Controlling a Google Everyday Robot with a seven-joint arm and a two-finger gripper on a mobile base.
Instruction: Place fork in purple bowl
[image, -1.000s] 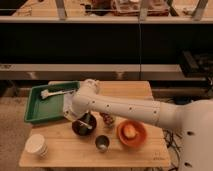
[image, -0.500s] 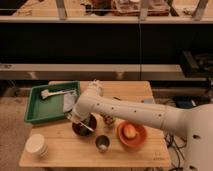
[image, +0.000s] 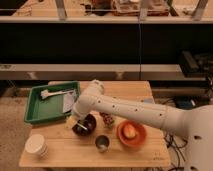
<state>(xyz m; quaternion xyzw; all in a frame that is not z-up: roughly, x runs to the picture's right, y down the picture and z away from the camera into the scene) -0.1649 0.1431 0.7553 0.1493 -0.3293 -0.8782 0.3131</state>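
The robot's white arm (image: 140, 112) covered the back part of the round dark purple bowl (image: 83, 125) and ran out of the picture at the right edge. The gripper (image: 76, 121) at the bowl's left rim was mostly hidden under the wrist. The slim silvery fork (image: 82, 127) showed only as a small pale streak in the bowl.
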